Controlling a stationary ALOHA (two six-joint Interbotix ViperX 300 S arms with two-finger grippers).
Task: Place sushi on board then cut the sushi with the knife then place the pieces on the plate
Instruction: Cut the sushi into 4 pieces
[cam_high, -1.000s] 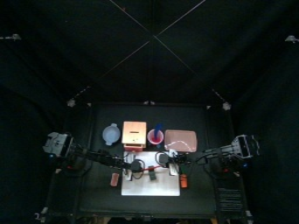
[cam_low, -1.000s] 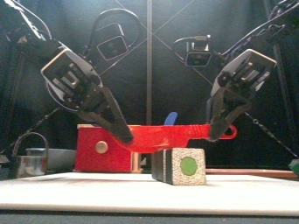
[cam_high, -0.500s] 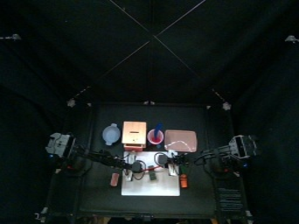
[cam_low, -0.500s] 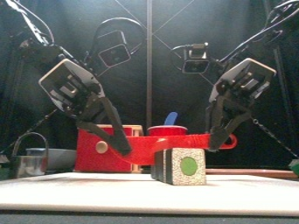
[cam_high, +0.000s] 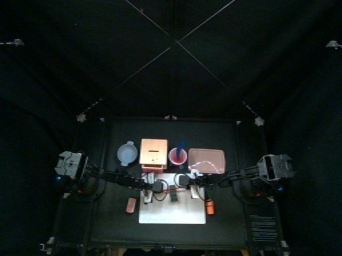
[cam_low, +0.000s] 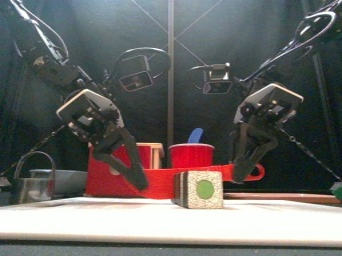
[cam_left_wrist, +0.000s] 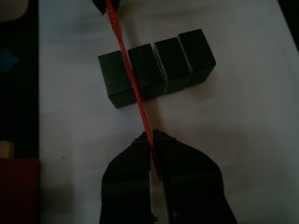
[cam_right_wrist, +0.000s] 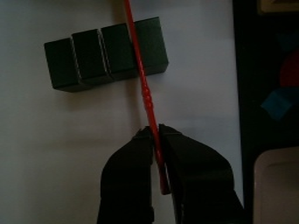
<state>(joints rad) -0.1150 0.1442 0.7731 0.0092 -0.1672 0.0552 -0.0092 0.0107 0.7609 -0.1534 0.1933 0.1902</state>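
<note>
The sushi roll (cam_left_wrist: 156, 68) of dark green blocks lies on the white cutting board (cam_high: 175, 212). In the front view its end face (cam_low: 203, 188) is white with a green centre. A red toy knife (cam_left_wrist: 126, 61) lies across the roll at the seam after its end block (cam_right_wrist: 149, 54). My left gripper (cam_left_wrist: 149, 144) is shut on one end of the knife. My right gripper (cam_right_wrist: 155, 136) is shut on the handle end. In the front view the left gripper (cam_low: 134, 180) and right gripper (cam_low: 245, 165) flank the roll, with the knife (cam_low: 241, 172) level with its top.
Behind the board stand a wooden box with a red drawer front (cam_high: 154, 152), a red cup (cam_high: 179, 155) holding a blue knife, a blue-grey bowl (cam_high: 127, 153) and the pink tray (cam_high: 207, 158). A metal cutter (cam_low: 38, 185) sits at the far left.
Both grippers have come down together. The red knife has dropped from just above the roll to the level of its top.
</note>
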